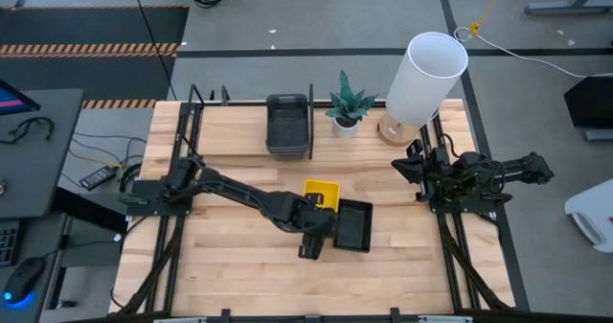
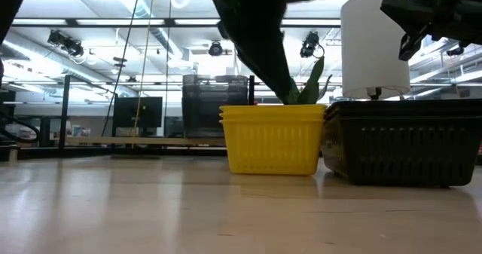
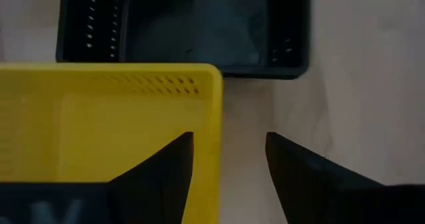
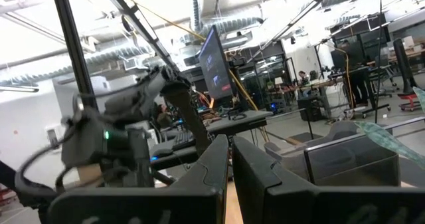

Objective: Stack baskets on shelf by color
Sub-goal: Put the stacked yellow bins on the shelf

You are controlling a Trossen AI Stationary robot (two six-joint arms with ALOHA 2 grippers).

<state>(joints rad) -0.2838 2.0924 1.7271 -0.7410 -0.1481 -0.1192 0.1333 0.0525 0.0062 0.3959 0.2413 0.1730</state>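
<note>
Only the left wrist view shows the left gripper (image 3: 229,164) open, one finger inside the yellow basket (image 3: 109,124), the other outside its wall. From above, that basket (image 1: 323,193) touches a black basket (image 1: 354,225) mid-table. Grey baskets (image 1: 287,124) sit on the shelf (image 1: 230,131) beside a plant (image 1: 347,103) and lamp (image 1: 424,79). The right gripper (image 4: 231,159) waits closed at the table's right edge.

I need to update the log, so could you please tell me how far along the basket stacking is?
Done: dark grey baskets sit stacked on the shelf. In hand: the open left hand straddles the yellow basket's wall. Left: that yellow stack and the black basket beside it remain on the table. The right hand waits aside.
</note>
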